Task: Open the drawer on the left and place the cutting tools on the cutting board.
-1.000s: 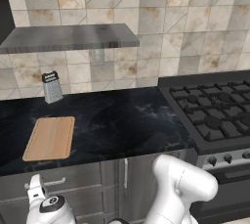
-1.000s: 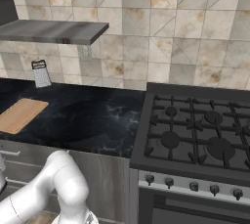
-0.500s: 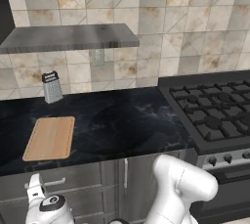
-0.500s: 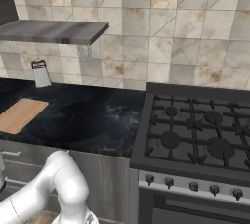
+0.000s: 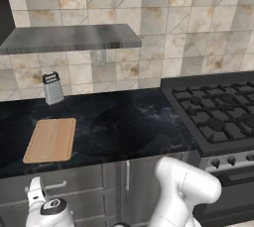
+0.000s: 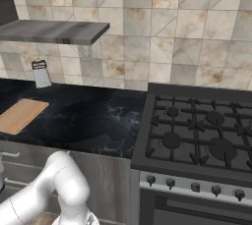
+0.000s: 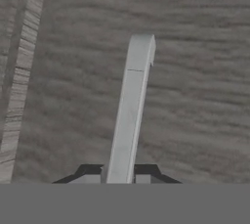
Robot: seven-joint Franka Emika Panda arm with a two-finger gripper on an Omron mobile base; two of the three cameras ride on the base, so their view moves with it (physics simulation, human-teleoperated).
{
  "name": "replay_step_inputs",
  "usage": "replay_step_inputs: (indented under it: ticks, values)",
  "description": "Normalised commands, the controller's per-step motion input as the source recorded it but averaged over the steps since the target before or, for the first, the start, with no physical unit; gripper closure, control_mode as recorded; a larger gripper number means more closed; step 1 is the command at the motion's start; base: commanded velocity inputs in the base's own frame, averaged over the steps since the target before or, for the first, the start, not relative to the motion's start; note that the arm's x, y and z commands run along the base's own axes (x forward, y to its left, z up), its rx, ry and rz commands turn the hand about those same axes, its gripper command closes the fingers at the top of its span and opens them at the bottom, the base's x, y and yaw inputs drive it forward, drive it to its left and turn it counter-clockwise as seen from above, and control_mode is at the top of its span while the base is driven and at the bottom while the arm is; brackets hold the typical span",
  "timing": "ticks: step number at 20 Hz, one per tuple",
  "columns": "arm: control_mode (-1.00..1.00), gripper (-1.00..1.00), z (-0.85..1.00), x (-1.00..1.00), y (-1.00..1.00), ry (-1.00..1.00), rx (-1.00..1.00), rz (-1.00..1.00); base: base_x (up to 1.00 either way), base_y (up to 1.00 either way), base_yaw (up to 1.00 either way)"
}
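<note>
The drawer [image 5: 74,181] sits under the counter at the left, its grey wood-grain front [image 7: 195,96] flush with the fronts beside it. My gripper [image 7: 119,171] is shut on the drawer's silver bar handle [image 7: 129,110], which runs up between the two dark finger tips. In the left base view the white hand [image 5: 35,191] sits against that handle [image 5: 57,186]. The tan cutting board [image 5: 51,139] lies bare on the black counter above; the right base view has the cutting board [image 6: 20,115] at its left. The cutting tools are hidden.
A metal box grater [image 5: 52,88] stands against the tiled wall behind the board. A grey shelf [image 5: 69,37] hangs above the counter. The gas stove [image 5: 218,117] is on the right. A narrow cabinet door with a vertical handle [image 5: 127,174] is right of the drawer.
</note>
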Motion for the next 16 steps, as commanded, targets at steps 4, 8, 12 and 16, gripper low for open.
replay_step_inputs:
  ticks: [4,8,12,16]
  values:
    - [-1.00,1.00,0.00,-0.45,0.00,0.00,0.00,0.00,0.00,0.00,0.00]
    - [-1.00,1.00,0.00,-0.61,0.00,0.00,0.02,0.00,0.00,0.00,0.00]
    - [-1.00,1.00,0.00,-0.70,0.00,0.00,0.03,0.00,0.00,0.00,0.00]
    - [-1.00,1.00,0.00,-0.67,0.00,0.00,0.02,0.00,0.00,0.00,0.00]
